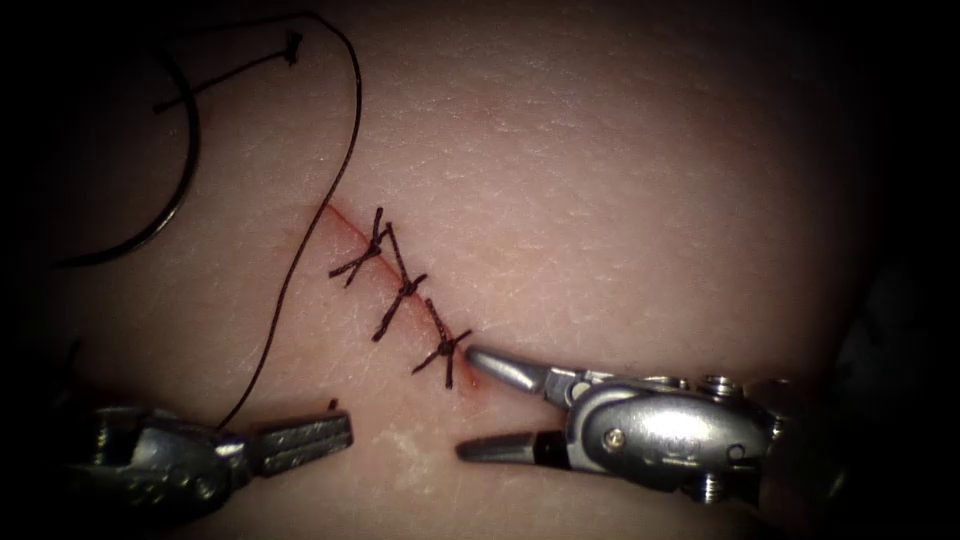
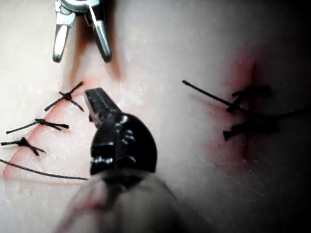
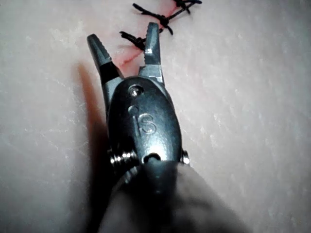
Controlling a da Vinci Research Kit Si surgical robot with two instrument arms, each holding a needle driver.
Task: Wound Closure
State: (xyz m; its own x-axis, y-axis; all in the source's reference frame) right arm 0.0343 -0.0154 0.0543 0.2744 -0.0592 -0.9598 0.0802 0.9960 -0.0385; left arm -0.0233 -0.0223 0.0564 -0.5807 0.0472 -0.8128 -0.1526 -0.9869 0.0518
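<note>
The cut (image 1: 345,228) runs diagonally across the tissue (image 1: 620,200) and carries three knotted stitches (image 1: 405,288). My right tool (image 1: 478,405) is open and holds nothing; its upper jaw tip lies just right of the lowest knot (image 1: 448,348), also visible as the knot (image 3: 143,42). My left tool (image 1: 300,440) sits left of the cut's lower end, shut on a short scrap of thread (image 1: 300,250), with a short tail by its tip. The long thread climbs to the far left, where the curved needle (image 1: 186,170) lies on the tissue, held by neither tool. The left tool (image 2: 95,99) points toward the stitches (image 2: 65,97).
A loose knotted piece of thread (image 1: 290,45) lies at the top left near the needle. Red fluid tints the cut's two ends. A second stitched cut (image 2: 250,111) appears in the left wrist view, away from both tools.
</note>
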